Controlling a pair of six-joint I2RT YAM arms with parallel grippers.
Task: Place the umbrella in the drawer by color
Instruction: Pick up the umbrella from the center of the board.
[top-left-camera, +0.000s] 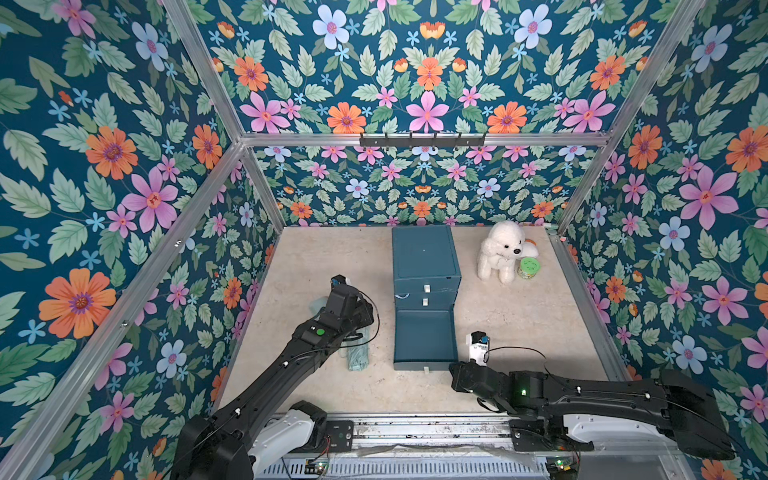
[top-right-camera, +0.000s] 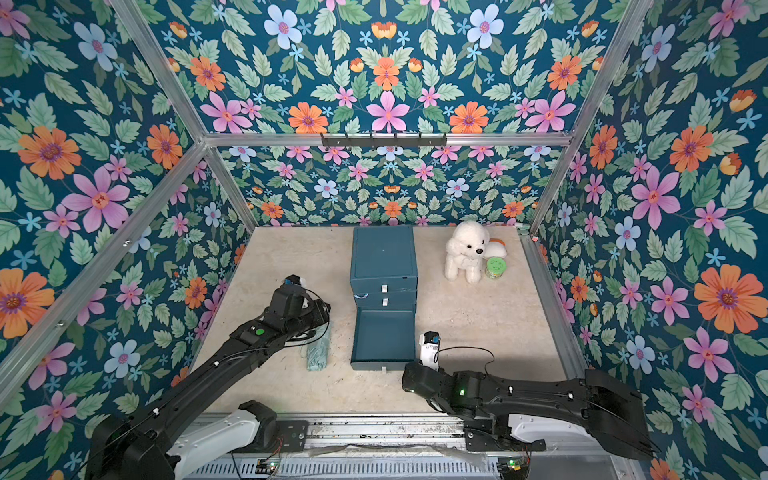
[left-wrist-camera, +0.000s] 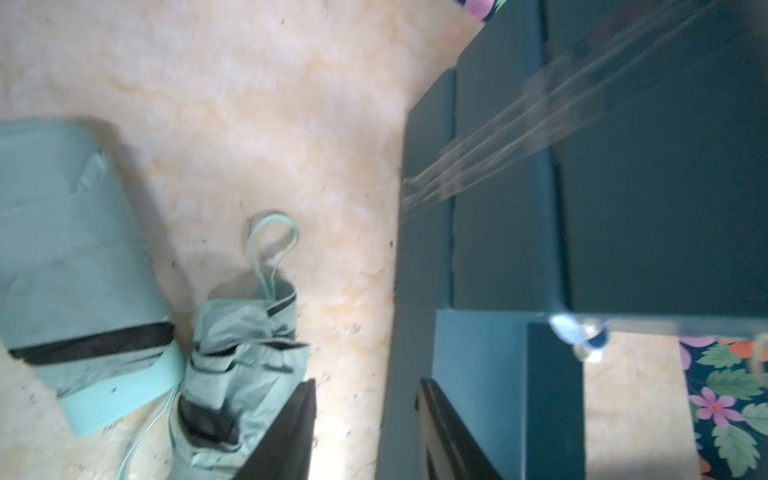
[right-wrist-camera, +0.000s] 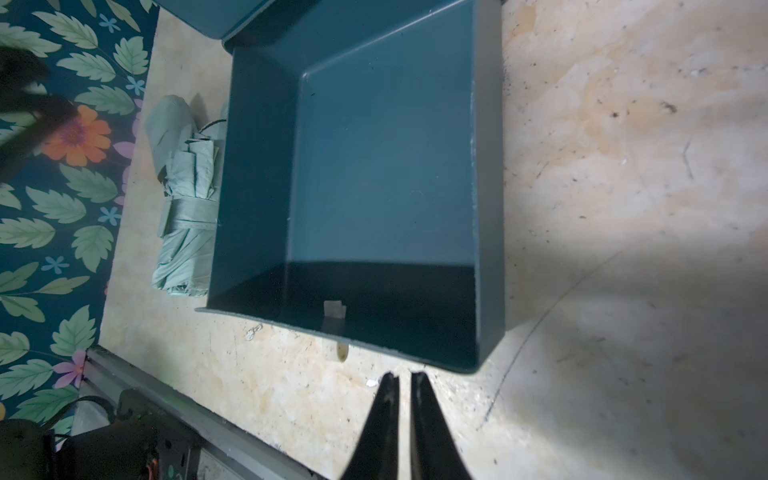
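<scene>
So your teal plastic drawer (right-wrist-camera: 257, 166) stands open, folded mint-green umbrella (top-left-camera: 357, 357) beside it unplaced; left gripper (left-wrist-camera: 365, 386) parted, right gripper (right-wrist-camera: 404, 376) pinched, both empty.

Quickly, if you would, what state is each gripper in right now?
Left gripper: open, holding nothing.
Right gripper: closed, holding nothing.
</scene>
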